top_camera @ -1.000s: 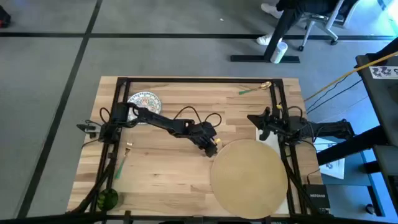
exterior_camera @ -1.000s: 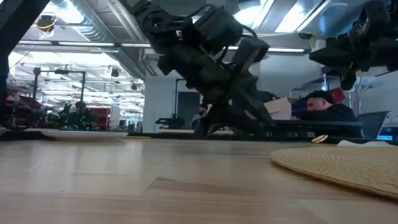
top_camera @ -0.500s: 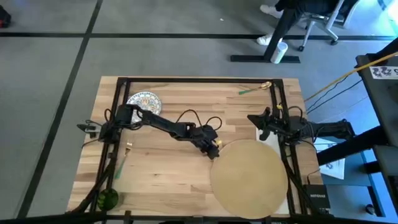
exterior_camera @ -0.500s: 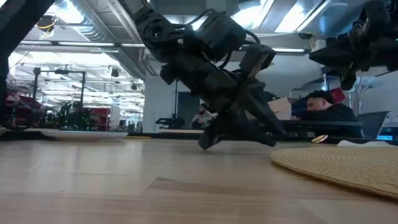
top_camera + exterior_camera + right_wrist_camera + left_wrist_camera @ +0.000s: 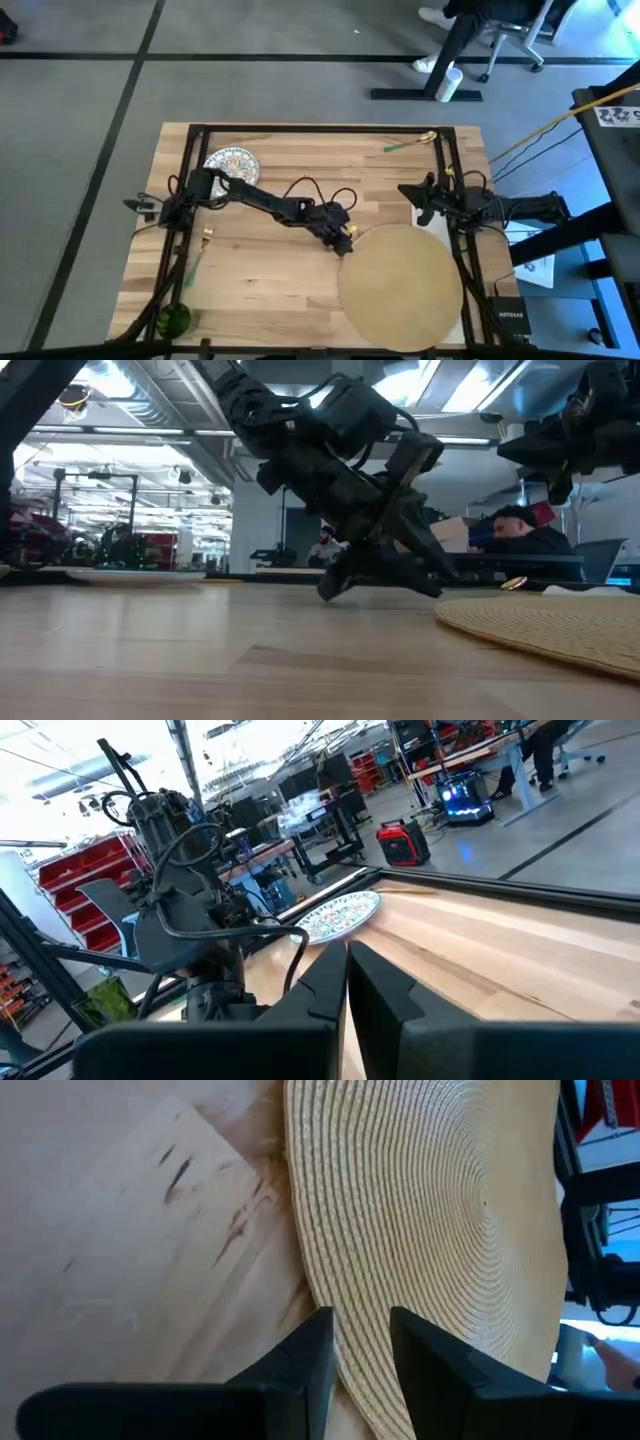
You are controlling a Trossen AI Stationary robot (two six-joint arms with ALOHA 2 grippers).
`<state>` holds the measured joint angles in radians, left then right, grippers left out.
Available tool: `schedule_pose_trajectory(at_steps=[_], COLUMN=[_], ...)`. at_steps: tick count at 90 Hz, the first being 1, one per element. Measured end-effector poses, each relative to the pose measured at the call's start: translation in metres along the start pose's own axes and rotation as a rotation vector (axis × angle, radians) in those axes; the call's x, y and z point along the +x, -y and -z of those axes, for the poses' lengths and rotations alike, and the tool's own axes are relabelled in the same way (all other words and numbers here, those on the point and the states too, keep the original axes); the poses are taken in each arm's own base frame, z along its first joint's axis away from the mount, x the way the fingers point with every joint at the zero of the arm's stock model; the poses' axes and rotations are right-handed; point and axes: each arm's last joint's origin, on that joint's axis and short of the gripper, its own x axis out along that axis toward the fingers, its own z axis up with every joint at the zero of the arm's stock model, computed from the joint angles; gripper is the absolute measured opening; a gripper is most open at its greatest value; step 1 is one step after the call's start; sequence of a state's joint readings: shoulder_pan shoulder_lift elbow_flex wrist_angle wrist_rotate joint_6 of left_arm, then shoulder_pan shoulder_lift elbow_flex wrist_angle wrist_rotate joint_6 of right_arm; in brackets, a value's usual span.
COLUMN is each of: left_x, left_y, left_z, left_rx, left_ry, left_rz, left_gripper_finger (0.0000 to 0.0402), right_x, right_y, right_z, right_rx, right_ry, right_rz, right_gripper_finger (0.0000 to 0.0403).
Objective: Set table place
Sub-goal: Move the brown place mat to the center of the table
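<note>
**Left claw at the placemat's edge**

The placemat (image 5: 402, 286) is seen lying flat on the tabletop (image 5: 270, 270), toward the 4 o'clock corner in the high view, its rim reaching the tabletop's near edge but short of the right edge. The left arm is stretched from the 9 o'clock side across the middle, and the left claw (image 5: 343, 241) is lowered to the wood at the mat's 10 o'clock rim. In the left wrist view the two fingers (image 5: 300, 1360) are held slightly apart, with the woven rim of the placemat (image 5: 420, 1230) lying between their tips; whether the rim is pinched cannot be told. In the low view the left claw (image 5: 335, 588) is tilted down with its tip at the tabletop, just beside the mat (image 5: 545, 625).

The right claw (image 5: 418, 196) is held above the tabletop at 3 o'clock, beyond the mat's far rim, and its fingers (image 5: 320, 990) are pressed together on nothing.

A patterned plate (image 5: 231, 161) is set at the 10 o'clock corner, well apart from the mat. A person (image 5: 520, 530) is seen in the room behind.
</note>
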<state>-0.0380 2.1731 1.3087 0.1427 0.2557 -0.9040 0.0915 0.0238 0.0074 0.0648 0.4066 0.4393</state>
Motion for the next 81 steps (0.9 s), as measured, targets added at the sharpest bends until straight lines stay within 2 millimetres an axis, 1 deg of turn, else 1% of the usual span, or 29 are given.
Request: schedule_pose_trajectory(at_steps=[47, 63, 72, 81], left_x=[0.0002, 0.0003, 0.0006, 0.0011], left_y=[-0.0010, -0.0008, 0.0011, 0.0059], left_z=[0.0001, -0.0003, -0.0026, -0.0060], left_rx=[0.021, 0.059, 0.078, 0.071], left_ry=[0.016, 0.032, 0.060, 0.086], left_rz=[-0.016, -0.022, 0.003, 0.074], left_gripper_finger=[0.0086, 0.0086, 0.0086, 0.0086], right_x=[0.0000, 0.0000, 0.0000, 0.0000], right_y=[0.0000, 0.0000, 0.0000, 0.0000], right_z=[0.0000, 0.0000, 0.0000, 0.0001], right_rx=[0.000, 0.000, 0.000, 0.000], right_ry=[0.000, 0.000, 0.000, -0.001], right_rz=[0.000, 0.000, 0.000, 0.000], right_gripper_finger=[0.0000, 0.0000, 0.0000, 0.0000])
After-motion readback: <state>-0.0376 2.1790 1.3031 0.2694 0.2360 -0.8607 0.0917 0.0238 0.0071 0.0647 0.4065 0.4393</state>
